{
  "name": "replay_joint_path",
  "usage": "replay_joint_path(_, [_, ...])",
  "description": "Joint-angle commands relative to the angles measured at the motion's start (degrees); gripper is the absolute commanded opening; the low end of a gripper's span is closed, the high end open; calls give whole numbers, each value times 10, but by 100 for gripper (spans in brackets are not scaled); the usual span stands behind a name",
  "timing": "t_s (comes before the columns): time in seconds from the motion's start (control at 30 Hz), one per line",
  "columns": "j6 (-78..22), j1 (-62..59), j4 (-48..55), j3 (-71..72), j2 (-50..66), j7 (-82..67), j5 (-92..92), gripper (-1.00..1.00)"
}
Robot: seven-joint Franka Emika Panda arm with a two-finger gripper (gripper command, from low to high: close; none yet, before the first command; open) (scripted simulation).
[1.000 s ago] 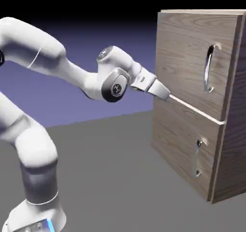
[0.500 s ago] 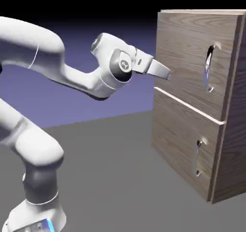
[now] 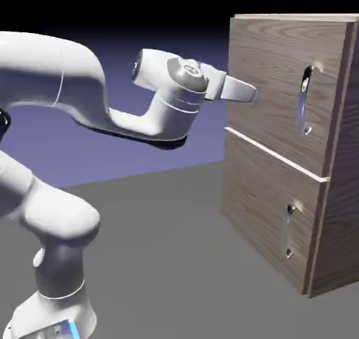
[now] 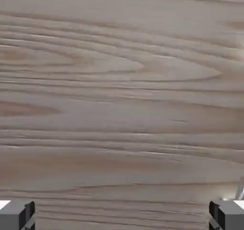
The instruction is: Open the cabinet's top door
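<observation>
With its jaws spread and empty, the gripper (image 3: 247, 92) faces bare top door (image 3: 277, 85) wood, the curved handle (image 3: 303, 102) well aside, so closing here would likely miss it.

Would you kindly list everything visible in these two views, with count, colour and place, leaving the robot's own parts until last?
cabinet: one, light-brown wood grain, at the exterior view's right, standing on the table.
top door: one, wood grain, upper front of the cabinet, shut; fills the hand view.
long handle: one, silver, curved, on the top door.
lower door: one, wood grain, below the top door, shut.
small handle: one, silver, on the lower door.
table: one, grey.
arm: one, white, from lower left.
gripper: one, grey tips, open, before the top door.
</observation>
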Motion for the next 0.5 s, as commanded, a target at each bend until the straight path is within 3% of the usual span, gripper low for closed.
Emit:
replay_joint_path(0.0, [-1, 9, 5, -9, -2, 19, -25, 0])
replay_joint_path(0.47, [-14, 131, 79, -140, -37, 286, -374, 0])
